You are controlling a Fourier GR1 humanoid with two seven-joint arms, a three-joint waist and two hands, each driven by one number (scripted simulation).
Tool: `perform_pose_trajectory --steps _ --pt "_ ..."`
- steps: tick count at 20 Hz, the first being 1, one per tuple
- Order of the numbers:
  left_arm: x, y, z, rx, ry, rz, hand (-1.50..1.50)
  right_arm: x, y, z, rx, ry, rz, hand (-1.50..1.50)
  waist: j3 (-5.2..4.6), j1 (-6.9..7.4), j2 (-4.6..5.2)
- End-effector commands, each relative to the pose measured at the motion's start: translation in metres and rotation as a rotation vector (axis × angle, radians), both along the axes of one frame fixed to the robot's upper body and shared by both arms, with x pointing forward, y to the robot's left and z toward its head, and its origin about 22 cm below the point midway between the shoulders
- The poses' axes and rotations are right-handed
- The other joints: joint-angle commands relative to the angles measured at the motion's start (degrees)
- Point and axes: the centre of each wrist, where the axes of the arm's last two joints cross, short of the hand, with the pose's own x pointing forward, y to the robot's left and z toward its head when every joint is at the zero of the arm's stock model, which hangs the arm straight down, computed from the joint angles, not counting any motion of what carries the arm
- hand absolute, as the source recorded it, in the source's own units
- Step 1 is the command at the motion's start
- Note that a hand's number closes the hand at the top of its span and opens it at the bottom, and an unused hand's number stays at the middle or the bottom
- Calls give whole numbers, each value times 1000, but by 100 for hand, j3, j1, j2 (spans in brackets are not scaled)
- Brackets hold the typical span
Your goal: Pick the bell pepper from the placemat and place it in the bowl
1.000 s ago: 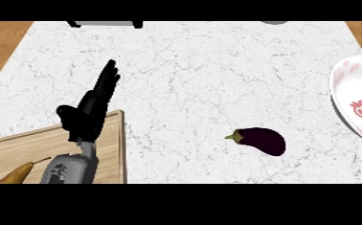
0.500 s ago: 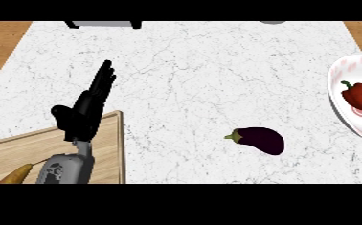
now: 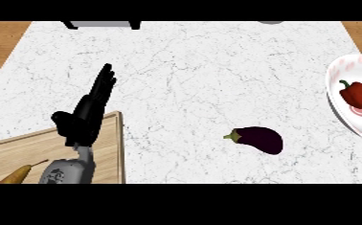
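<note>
A red bell pepper (image 3: 351, 93) with a green stem lies in the white bowl (image 3: 338, 99) at the right edge of the head view; both are cut off by the frame. My left hand (image 3: 87, 109) stands open at the lower left, fingers straight and pointing up and to the right, holding nothing. It hovers over the corner of a wooden board (image 3: 106, 147). My right hand does not show. No placemat is in view.
A dark purple eggplant (image 3: 259, 139) lies on the marble counter right of centre. An orange-yellow object (image 3: 14, 175) peeks in at the lower left on the board. A grey and black appliance (image 3: 102, 24) sits at the counter's far edge.
The view has barely shifted, and the red bell pepper has newly appeared in the bowl. My left hand stays open in about the same place.
</note>
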Motion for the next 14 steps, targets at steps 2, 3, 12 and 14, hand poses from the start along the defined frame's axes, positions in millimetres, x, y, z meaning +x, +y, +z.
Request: perform_pose_trajectory --steps 2,3,12,14 --pt "-1 11 -4 -5 14 -8 0 -27 -30 12 119 2 10 -150 -1 -21 -1" --pt "-3 4 -1 7 14 5 0 -39 -40 11 147 10 8 -150 3 -6 4" --pt "0 -1 -3 7 -5 -25 0 -74 -62 7 255 26 108 -150 10 -15 7" --pt "6 20 0 -16 6 -8 0 -85 -63 -6 230 61 139 -150 12 -54 12"
